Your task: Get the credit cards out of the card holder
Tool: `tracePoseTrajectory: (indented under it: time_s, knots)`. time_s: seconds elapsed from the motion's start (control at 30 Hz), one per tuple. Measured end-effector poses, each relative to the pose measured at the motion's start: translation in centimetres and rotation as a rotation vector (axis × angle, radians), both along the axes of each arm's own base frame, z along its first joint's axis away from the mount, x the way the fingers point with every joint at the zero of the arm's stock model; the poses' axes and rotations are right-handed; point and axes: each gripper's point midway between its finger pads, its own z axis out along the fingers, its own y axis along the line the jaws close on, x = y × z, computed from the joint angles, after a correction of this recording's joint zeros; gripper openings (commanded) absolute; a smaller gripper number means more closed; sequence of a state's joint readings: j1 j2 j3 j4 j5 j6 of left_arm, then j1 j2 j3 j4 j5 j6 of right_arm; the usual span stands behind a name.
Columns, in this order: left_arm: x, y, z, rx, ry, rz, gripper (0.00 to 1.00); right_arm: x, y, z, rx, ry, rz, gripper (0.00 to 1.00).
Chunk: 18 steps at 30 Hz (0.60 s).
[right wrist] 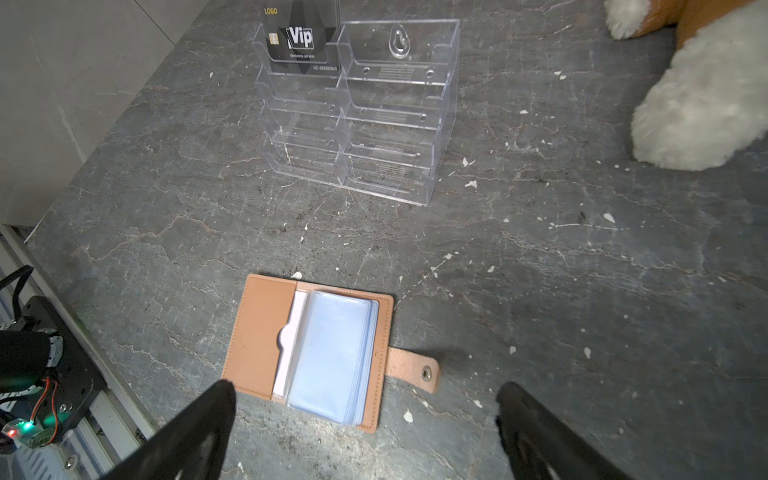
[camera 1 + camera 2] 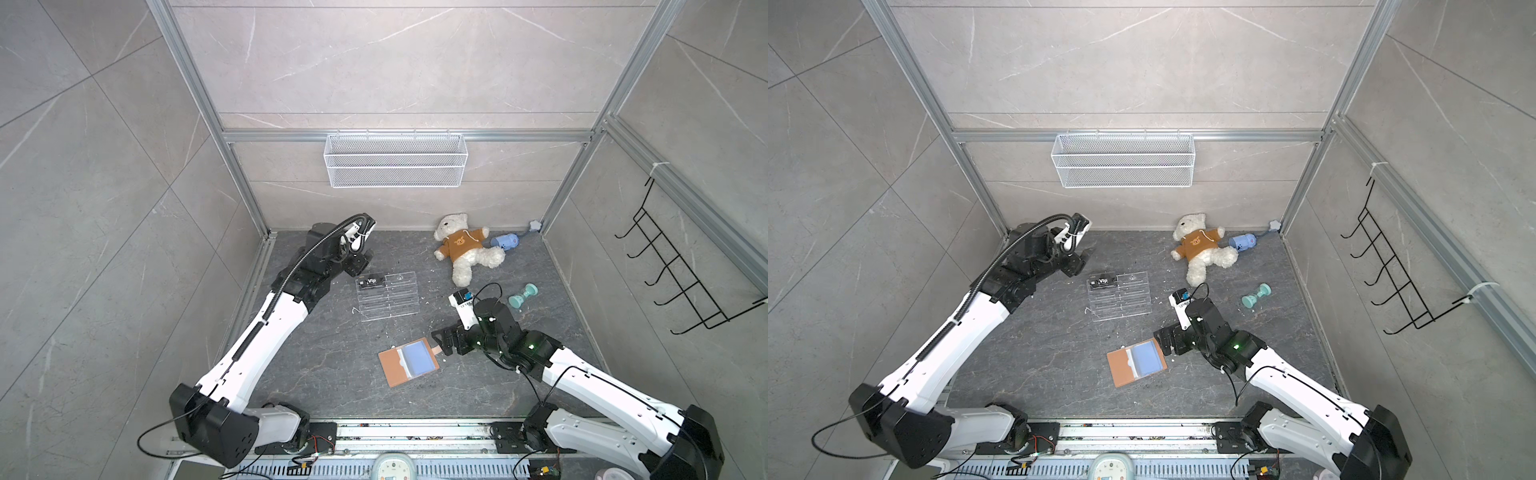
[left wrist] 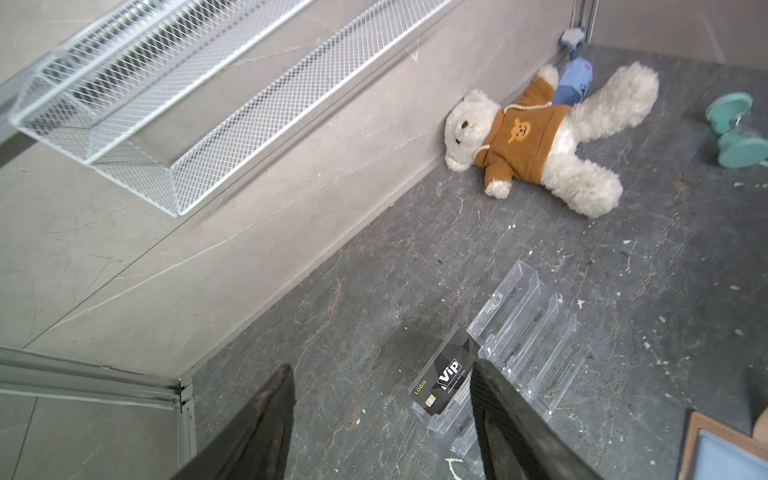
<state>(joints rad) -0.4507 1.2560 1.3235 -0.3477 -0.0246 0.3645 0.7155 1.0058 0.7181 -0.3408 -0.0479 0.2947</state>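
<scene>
Your left claw [image 3: 382, 365] is spread beside the credit card [image 2: 372, 282] lodged in the acrylic rack [image 2: 390, 303], centre-left in a top view: back off straight. Right claw [image 1: 365, 385], spread wide, hovers by the open card holder [image 2: 391, 366], lower centre.

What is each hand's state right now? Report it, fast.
Left hand: open, holding nothing, near the credit card in the clear rack.
Right hand: open, holding nothing, by the card holder.
</scene>
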Motion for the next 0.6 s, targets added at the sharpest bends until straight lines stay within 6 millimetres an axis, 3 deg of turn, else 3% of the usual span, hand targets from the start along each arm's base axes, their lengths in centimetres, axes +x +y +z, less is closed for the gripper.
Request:
tracePoseTrajectory:
  time_s: [0.43, 0.6]
  knots:
    - [-6.9, 3.3, 2.9, -0.292, -0.016, 0.081, 0.84, -0.3, -0.6, 1.1, 0.018, -0.021, -0.019, 1.0]
    - [-9.4, 4.6, 2.5, -0.368, 0.001, 0.101, 0.86, -0.5, -0.9, 1.5, 0.029, -0.026, -0.031, 1.0]
